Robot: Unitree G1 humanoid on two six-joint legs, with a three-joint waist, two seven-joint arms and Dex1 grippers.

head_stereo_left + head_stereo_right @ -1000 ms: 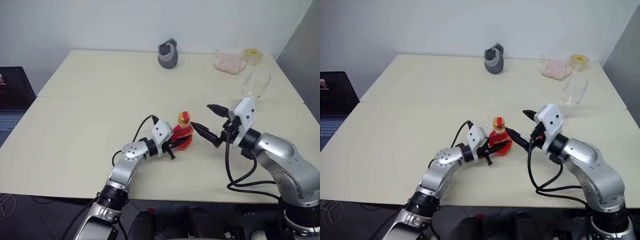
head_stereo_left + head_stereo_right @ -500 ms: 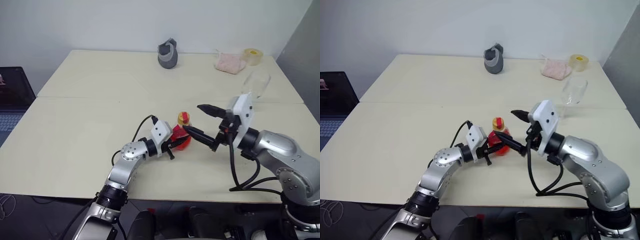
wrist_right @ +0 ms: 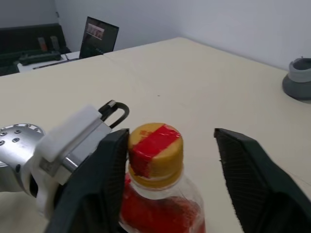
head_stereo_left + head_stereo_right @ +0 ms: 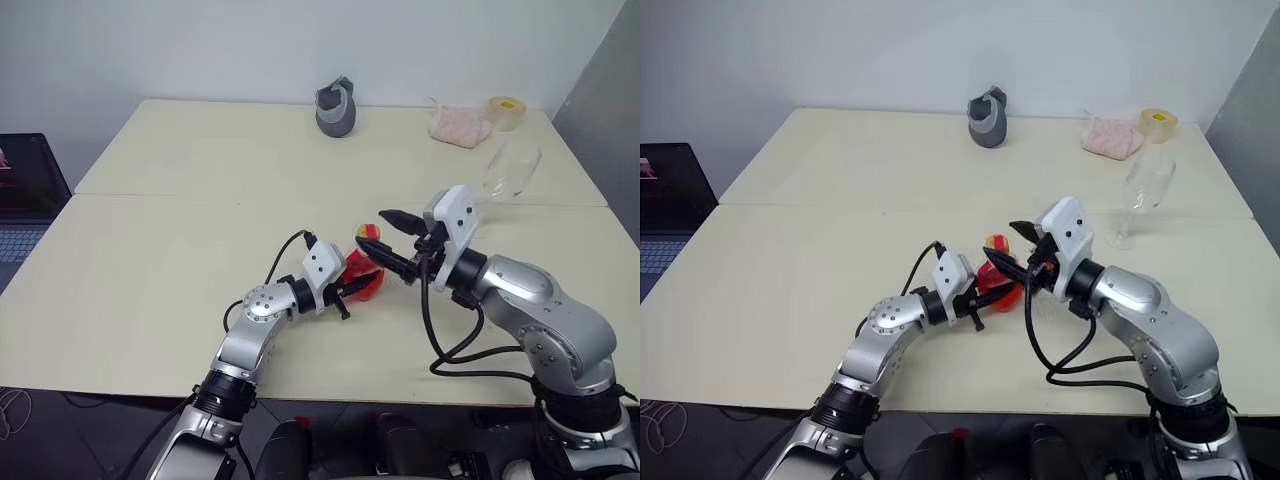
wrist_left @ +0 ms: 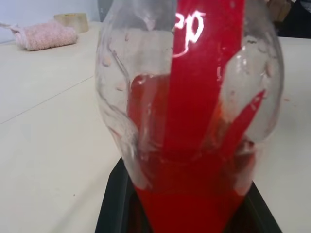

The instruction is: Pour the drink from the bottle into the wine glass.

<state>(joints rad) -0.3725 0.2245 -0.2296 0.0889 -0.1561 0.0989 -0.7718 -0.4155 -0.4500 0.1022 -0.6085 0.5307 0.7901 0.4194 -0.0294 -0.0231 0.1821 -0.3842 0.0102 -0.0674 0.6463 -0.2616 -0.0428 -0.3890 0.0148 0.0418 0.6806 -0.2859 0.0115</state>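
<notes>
The bottle [image 3: 156,191] stands upright well in from the table's [image 4: 150,250] near edge, its body clamped in the left gripper [image 4: 352,287]. The right gripper [image 3: 170,160] brackets the yellow-and-red cap [image 3: 155,151], fingers part-open, one touching, one apart. The wine glass [image 4: 1143,190] stands far right.

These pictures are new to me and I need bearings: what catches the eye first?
The bottle of bright red drink, mid-table, clamped in the left gripper. The right gripper straddles its yellow-and-red cap, one finger touching. A clear wine glass stands farther right.
</notes>
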